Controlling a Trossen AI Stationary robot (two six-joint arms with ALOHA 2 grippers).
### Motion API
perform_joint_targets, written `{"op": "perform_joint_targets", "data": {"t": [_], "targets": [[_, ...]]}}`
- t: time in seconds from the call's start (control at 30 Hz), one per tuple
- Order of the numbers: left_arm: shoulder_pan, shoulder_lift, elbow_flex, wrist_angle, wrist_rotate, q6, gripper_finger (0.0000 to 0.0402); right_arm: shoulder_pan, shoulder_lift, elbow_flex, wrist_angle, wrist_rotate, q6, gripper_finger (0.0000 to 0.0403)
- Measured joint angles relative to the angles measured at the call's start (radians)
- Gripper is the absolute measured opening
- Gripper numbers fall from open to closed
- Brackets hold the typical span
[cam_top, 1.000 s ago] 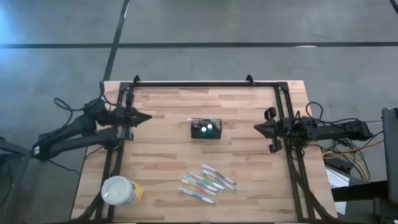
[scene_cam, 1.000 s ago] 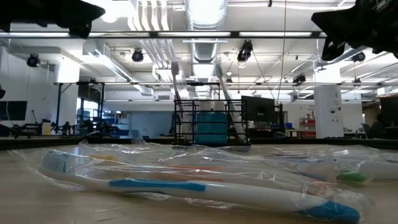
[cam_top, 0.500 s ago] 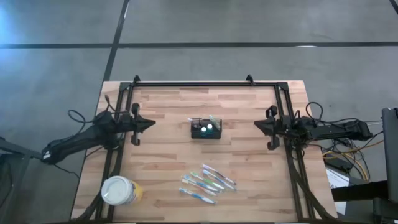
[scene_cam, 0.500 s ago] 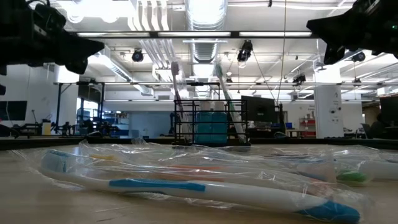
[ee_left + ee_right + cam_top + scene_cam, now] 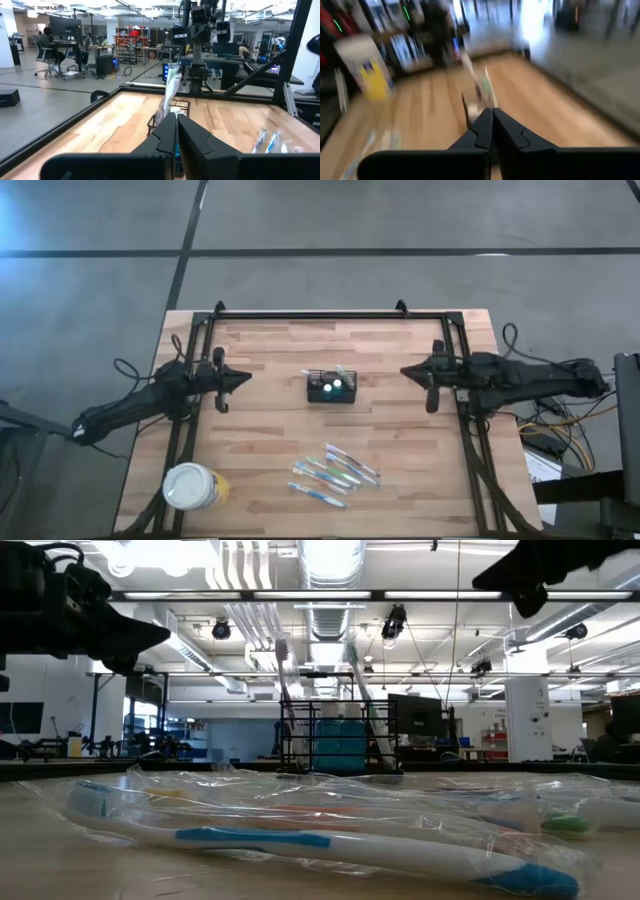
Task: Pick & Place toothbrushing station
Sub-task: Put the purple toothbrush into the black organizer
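The toothbrushing station, a small black wire-mesh basket (image 5: pixel 331 387), stands on the wooden table near its middle, with toothbrushes upright in it; it also shows in the low view (image 5: pixel 330 740) and the left wrist view (image 5: pixel 170 107). My left gripper (image 5: pixel 243 378) is shut and empty, above the table's left side, pointing at the basket. My right gripper (image 5: pixel 405 372) is shut and empty, above the table's right side, also pointing at the basket. In both wrist views the fingers lie together (image 5: pixel 176 122) (image 5: pixel 491 120).
Several wrapped toothbrushes (image 5: pixel 332 473) lie loose on the table near its near edge, close in the low view (image 5: pixel 300 835). A round yellowish tub with a white lid (image 5: pixel 192 486) stands at the near left corner. A black frame rail (image 5: pixel 310 314) runs along the table's edges.
My left gripper has gone a little toward the table's right edge and near edge, closer to the basket. My right gripper has gone toward the table's left edge and slightly toward its far edge, closer to the basket; its wrist view is blurred by motion.
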Motion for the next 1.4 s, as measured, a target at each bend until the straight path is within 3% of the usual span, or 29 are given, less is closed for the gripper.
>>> {"op": "perform_joint_targets", "data": {"t": [0.13, 0.27, 0.7, 0.83, 0.97, 1.2, 1.4], "targets": [[0.000, 0.000, 0.000, 0.000, 0.001, 0.001, 0.0025, 0.001, 0.212, 0.256, -0.364, -0.020, 0.173, 0.0008], [0.000, 0.002, 0.000, -0.002, 0.003, -0.004, 0.0027, 0.027, 0.434, 0.456, -0.584, -0.065, 0.307, 0.0008], [0.000, 0.002, -0.001, -0.008, 0.004, -0.006, 0.0028, 0.159, 1.029, 0.926, -0.859, -0.185, 0.396, 0.0009], [0.000, 0.002, -0.001, -0.008, 0.004, 0.011, 0.0028, 0.212, 1.144, 0.982, -0.846, -0.216, 0.385, 0.0020], [0.000, 0.002, -0.001, -0.002, 0.004, 0.030, 0.0028, 0.251, 1.234, 1.001, -0.805, -0.225, 0.376, 0.0063], [0.000, 0.002, -0.001, -0.001, 0.006, 0.030, 0.0028, 0.284, 1.334, 0.976, -0.740, -0.225, 0.369, 0.0148], [0.000, 0.002, -0.001, 0.000, 0.014, 0.029, 0.0028, 0.312, 1.367, 0.960, -0.617, -0.225, 0.331, 0.0184]]}}
